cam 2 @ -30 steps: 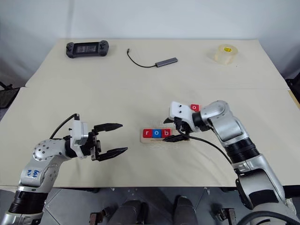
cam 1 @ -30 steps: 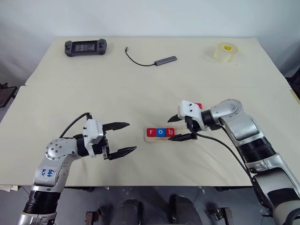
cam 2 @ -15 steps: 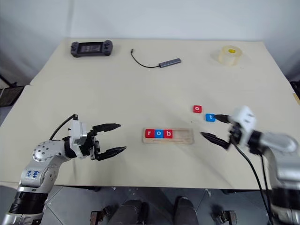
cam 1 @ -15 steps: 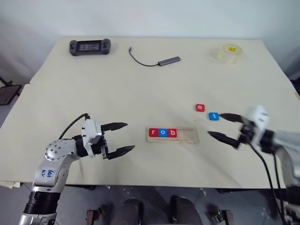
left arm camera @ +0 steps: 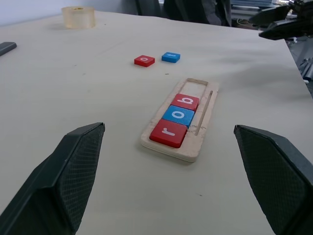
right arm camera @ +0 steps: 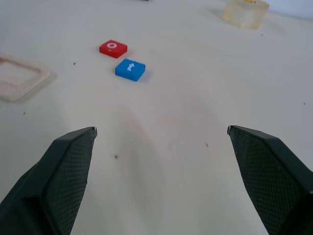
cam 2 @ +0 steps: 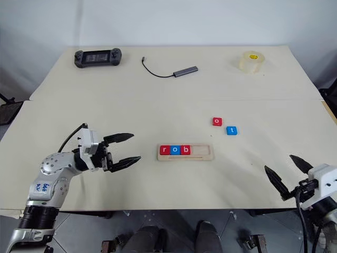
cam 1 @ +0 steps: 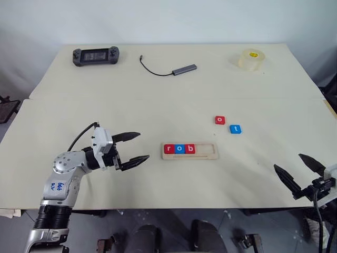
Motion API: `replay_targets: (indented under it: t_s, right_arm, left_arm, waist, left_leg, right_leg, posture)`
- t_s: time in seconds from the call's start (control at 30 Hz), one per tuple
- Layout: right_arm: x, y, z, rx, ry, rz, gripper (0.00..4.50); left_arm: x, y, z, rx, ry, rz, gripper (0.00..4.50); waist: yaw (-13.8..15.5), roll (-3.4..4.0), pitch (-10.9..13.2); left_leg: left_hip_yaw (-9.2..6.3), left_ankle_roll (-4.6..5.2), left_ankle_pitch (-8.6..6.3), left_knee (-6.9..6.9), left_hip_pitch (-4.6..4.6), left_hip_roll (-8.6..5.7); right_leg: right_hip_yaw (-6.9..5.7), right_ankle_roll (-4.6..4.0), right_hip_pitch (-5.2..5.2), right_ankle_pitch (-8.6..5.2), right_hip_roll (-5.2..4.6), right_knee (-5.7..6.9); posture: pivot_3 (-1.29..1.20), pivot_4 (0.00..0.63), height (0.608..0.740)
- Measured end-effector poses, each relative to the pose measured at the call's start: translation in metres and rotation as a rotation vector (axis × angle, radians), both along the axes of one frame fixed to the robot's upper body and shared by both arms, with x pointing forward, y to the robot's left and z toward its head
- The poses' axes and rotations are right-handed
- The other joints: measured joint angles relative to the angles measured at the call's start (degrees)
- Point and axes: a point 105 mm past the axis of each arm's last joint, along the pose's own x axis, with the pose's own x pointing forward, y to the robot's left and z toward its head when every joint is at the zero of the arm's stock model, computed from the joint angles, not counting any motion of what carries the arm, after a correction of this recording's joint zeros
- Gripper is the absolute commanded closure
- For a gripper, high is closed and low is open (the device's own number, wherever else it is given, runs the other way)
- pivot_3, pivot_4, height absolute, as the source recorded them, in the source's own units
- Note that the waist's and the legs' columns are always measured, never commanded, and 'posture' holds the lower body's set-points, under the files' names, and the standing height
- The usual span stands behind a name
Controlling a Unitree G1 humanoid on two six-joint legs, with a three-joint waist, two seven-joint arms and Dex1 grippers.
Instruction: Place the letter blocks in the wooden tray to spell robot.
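A: Lighting? Bright, even, diffuse from overhead. The desk (cam 1: 158,95) reads pale cream, no glare.

B: Shadows?

A: Soft, faint ones under the left hand (cam 1: 131,149) and the wooden tray (cam 1: 189,152).

B: Focus?

A: Head views sharp. Wrist views: near fingers (left arm camera: 73,166) soft and dark, far tape roll (right arm camera: 246,13) slightly blurred, mild wide-angle stretch at edges.

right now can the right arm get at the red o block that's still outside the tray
Probably yes. The right gripper is open and empty near the table's front right edge, and the red o block lies flat on bare table beside the blue t block, which sits partly on that line and might get nudged.
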Motion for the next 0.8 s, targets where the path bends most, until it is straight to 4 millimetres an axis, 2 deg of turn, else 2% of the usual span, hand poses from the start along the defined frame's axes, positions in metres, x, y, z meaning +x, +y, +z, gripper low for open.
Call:
replay_targets:
  t_s: [0.13,0.27,0.37,0.57,0.8]
  right_arm:
    - [0.033,0.021,0.027,-0.010,-0.039,0.109,0.01]
    - [0.080,0.035,0.057,-0.062,0.021,0.185,0.01]
    - [0.100,0.045,0.061,-0.075,0.086,0.210,0.01]
    - [0.112,0.051,0.032,-0.087,0.226,0.228,0.01]
    - [0.115,0.053,0.040,-0.104,0.231,0.237,0.01]
  left_arm:
    - [-0.001,-0.003,-0.001,0.000,0.000,-0.013,0.00]
    - [0.000,-0.005,0.000,-0.006,0.003,-0.005,0.00]
    - [-0.001,-0.007,0.002,-0.007,0.001,-0.007,0.00]
    - [-0.003,-0.009,0.002,-0.009,0.004,-0.003,0.00]
    - [-0.004,-0.010,0.004,-0.003,-0.023,-0.002,0.00]
  waist:
    - [-0.24,0.01,0.00]
    - [-0.73,0.00,0.01]
    - [-0.34,-0.02,-0.01]
    - [0.55,-0.01,-0.01]
    - [0.63,-0.02,-0.01]
  left_leg:
    - [0.00,0.01,0.01,0.00,0.02,0.03]
    - [0.01,0.04,0.02,0.01,0.00,0.02]
    - [-0.27,-0.04,-0.01,-0.02,-0.12,0.13]
    - [-0.34,0.06,-0.06,0.04,-0.72,-0.05]
    - [-0.31,0.06,-0.05,0.09,-0.72,-0.02]
  right_leg:
    - [0.00,-0.02,-0.01,-0.01,0.00,0.01]
    - [-0.01,-0.03,-0.03,-0.01,-0.04,-0.01]
    - [-0.24,-0.21,-0.04,-0.10,0.01,-0.03]
    - [-0.43,-0.16,-0.46,-0.08,-0.06,-0.10]
    - [-0.46,-0.12,-0.43,-0.06,-0.04,-0.11]
  posture:
    - [0.00,0.150,0.740]
    - [0.00,0.150,0.740]
    - [0.00,0.150,0.740]
    - [0.00,0.150,0.740]
    - [0.00,0.150,0.740]
